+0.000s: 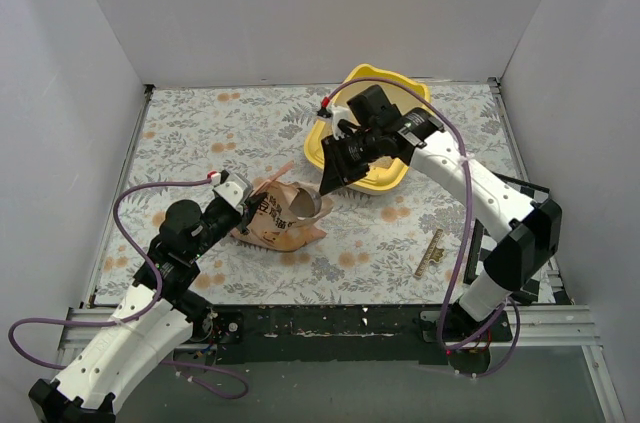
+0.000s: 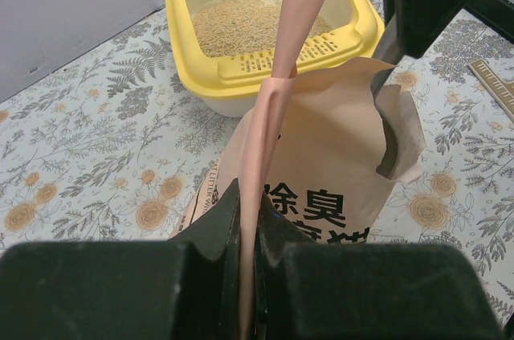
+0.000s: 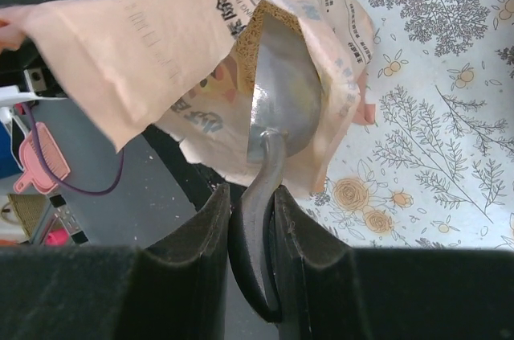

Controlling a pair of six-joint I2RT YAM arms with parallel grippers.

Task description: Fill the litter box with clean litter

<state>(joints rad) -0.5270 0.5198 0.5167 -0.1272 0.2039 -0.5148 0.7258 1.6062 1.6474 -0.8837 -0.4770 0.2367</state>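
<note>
The yellow litter box (image 1: 366, 74) stands at the back centre, partly hidden by my right arm. In the left wrist view the litter box (image 2: 233, 75) holds a shallow layer of pale beige litter (image 2: 249, 22). The peach-pink bag (image 1: 282, 221) lies open in front of it. My left gripper (image 2: 249, 219) is shut on the bag's pink edge strip (image 2: 277, 99) and holds it up. My right gripper (image 3: 253, 211) is shut on the handle of the grey metal scoop (image 3: 285, 99). The scoop's bowl sits in the bag's mouth (image 3: 144, 43), against grainy litter (image 3: 250, 30) inside.
A flat ruler-like strip (image 1: 430, 253) lies on the floral tablecloth at the front right, also showing in the left wrist view (image 2: 494, 83). White walls close in the table on the left, back and right.
</note>
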